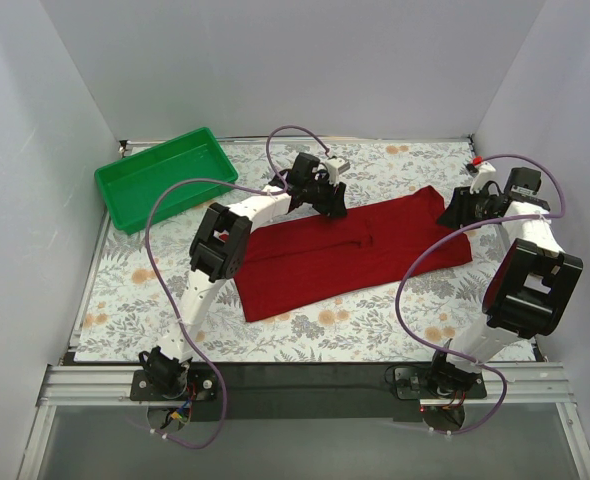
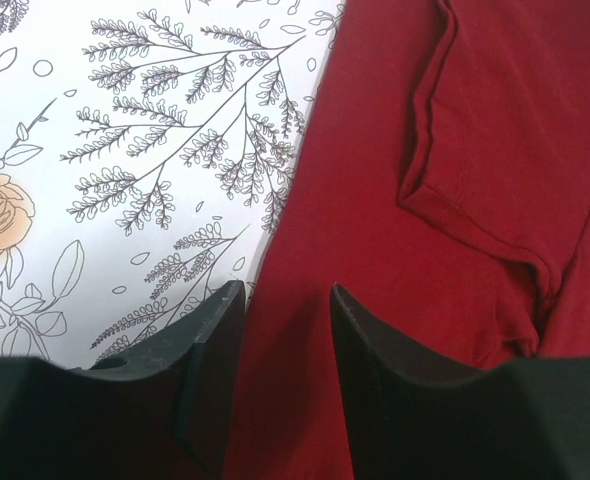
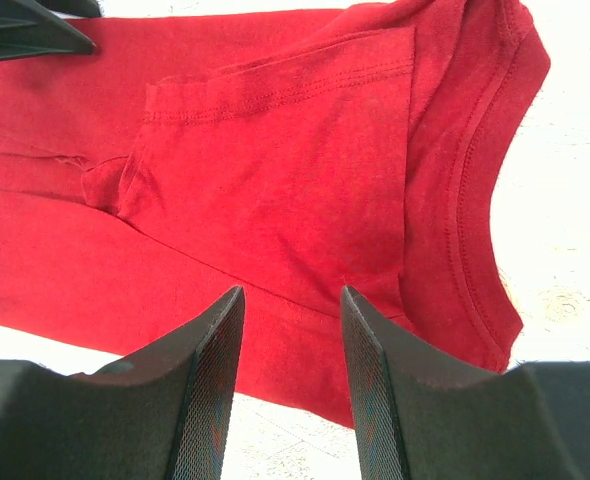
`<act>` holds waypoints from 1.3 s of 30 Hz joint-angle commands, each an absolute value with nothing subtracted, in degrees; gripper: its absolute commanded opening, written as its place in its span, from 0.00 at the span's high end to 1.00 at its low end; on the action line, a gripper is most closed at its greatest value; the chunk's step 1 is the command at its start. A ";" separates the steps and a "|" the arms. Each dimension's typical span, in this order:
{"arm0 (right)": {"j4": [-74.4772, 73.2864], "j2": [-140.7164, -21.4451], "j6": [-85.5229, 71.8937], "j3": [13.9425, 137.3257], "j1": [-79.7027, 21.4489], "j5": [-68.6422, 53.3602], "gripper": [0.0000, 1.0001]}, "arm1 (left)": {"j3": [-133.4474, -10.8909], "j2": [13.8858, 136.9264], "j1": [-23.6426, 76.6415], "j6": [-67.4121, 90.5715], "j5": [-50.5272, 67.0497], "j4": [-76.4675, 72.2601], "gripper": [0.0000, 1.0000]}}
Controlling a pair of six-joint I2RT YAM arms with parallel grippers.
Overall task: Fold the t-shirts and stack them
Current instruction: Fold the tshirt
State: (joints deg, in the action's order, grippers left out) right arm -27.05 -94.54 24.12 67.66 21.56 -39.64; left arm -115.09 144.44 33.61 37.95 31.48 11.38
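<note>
The dark red t-shirt (image 1: 355, 255) lies flat on the floral table cover, folded into a long band from the near left to the far right. My left gripper (image 1: 325, 203) is open over the shirt's far long edge. In the left wrist view the gripper (image 2: 285, 295) straddles that edge, with the shirt (image 2: 395, 240) below it and a folded-in sleeve (image 2: 475, 150) to its right. My right gripper (image 1: 462, 210) is open at the shirt's collar end. In the right wrist view the gripper (image 3: 292, 295) hovers over the shirt (image 3: 275, 180), with the collar (image 3: 475, 190) to its right.
A green plastic tray (image 1: 165, 178) stands at the back left, apart from the shirt. White walls close in the table on three sides. The left gripper's fingers (image 3: 25, 30) show at the top left of the right wrist view.
</note>
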 commanded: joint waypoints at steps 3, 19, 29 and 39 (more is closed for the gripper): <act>-26.10 -92.20 23.55 67.41 22.06 -41.13 0.57 | -112.50 143.61 34.45 38.06 31.29 16.00 0.66; -26.10 -91.41 23.03 66.97 22.59 -41.31 0.57 | -112.67 143.17 34.63 40.25 27.52 15.73 1.00; -26.02 -90.53 23.20 65.83 22.94 -41.48 0.57 | -113.47 143.79 28.31 52.37 19.52 14.42 1.00; -26.10 -90.00 23.47 64.60 22.94 -41.57 0.57 | -103.72 138.35 21.36 59.93 7.13 11.51 1.00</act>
State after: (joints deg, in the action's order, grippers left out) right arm -26.83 -92.27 23.73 65.28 22.55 -40.45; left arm -107.24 140.57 24.45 57.93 19.09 7.03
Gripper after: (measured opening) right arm 0.430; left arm 0.018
